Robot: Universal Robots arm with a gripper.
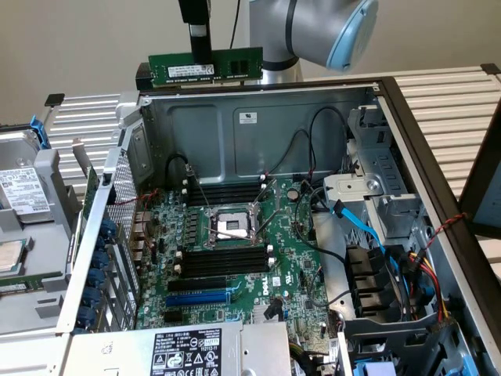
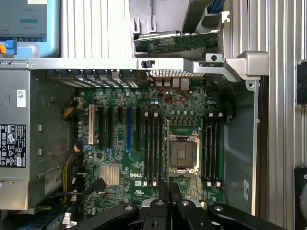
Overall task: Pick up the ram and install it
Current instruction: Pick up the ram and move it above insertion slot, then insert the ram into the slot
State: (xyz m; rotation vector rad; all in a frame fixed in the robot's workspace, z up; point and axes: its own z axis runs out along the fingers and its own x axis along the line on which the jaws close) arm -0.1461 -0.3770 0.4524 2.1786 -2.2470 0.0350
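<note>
— Where was the ram?
— Pinched in the claw, hanging just under it. Its long edge was level and the white sticker showed, above the rim of the computer case.
— So the claw was closed?
— Clamped on the stick near its middle, fingers almost together. It touched nothing else.
— Which step?
— Pickup looked done. This was the carry, with the stick not yet in. The black slots lay well below the claw, either side of the processor socket on the motherboard.
— What would seating need?
— I'd judge the edge squared over one slot, then a straight, even push.
</note>
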